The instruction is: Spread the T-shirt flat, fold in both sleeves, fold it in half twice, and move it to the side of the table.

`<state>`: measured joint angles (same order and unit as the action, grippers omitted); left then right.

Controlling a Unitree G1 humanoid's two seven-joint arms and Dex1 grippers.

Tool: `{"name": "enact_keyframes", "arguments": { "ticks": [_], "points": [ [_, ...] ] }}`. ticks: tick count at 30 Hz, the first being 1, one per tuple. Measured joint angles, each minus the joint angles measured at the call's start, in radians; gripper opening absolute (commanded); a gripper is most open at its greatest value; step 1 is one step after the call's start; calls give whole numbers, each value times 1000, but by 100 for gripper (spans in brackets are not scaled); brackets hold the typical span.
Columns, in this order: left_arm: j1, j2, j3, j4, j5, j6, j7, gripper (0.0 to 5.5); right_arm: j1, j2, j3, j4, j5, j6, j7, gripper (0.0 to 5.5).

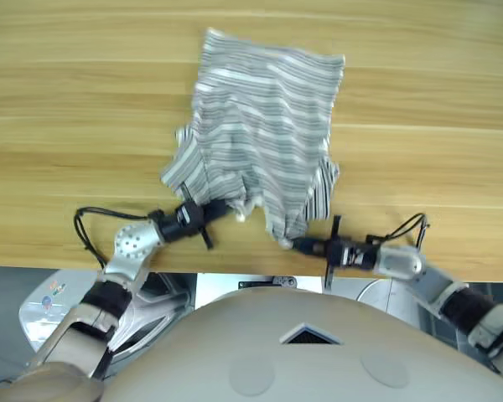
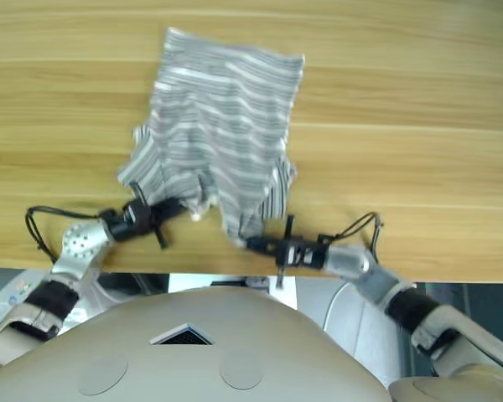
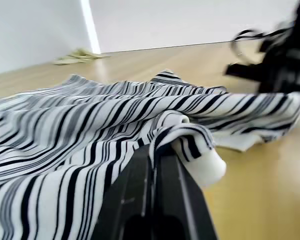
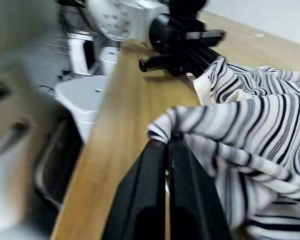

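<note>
A grey-and-white striped cotton T-shirt [image 1: 264, 134] lies rumpled on a light wooden table with long plank grain [image 1: 67, 126]. It sits around the middle of the table's width. Its far edge lies fairly flat and square, and its near part is bunched into folds close to the table's near edge. The left gripper [image 1: 226, 208], a black two-finger tool on a silver wrist, sits low over the wood at the shirt's near-left corner. In the left wrist view its fingers [image 3: 140, 200] are pressed together, with a fold of striped cloth and a white hem pinched at their tips. The right gripper [image 1: 292, 244] is just beside the table's near edge at the shirt's lowest point. In the right wrist view its black fingers [image 4: 150, 195] are likewise clamped together on a gathered ridge of the striped fabric. The two grippers are near each other, with a sagging stretch of cloth between them. A thin black cable [image 1: 88, 226] loops from the left wrist over the wood, and another cable [image 1: 407, 226] arches over the right wrist. Beyond the far side of the table stands a plain white wall [image 3: 190, 20], and a small pale yellowish scrap [image 3: 80, 55] lies on the wood near it; I cannot tell what it is. Below the near edge there is grey floor [image 1: 8, 285].
</note>
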<state>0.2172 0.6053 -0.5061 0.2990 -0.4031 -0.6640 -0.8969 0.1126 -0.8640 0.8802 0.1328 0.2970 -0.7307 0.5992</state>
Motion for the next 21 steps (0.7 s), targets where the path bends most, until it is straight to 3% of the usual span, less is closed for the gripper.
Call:
{"name": "enact_keyframes", "arguments": {
  "ticks": [5, 10, 13, 21],
  "points": [
    [19, -2, 26, -19, -13, 37, -37, 1, -41, 45, -165, 75, -5, 75, 55, 0],
    [-25, -20, 128, 55, 21, 32, 27, 1, -31, 90, -288, 147, -29, 70, 56, 0],
    [-56, -10, 230, 145, 26, 26, 58, 66, -24, 91, -392, 230, -58, 47, 52, 0],
    [44, -21, 349, 145, 38, -38, 64, 191, 92, 68, -513, 214, -79, -17, 123, 137]
  ]
}}
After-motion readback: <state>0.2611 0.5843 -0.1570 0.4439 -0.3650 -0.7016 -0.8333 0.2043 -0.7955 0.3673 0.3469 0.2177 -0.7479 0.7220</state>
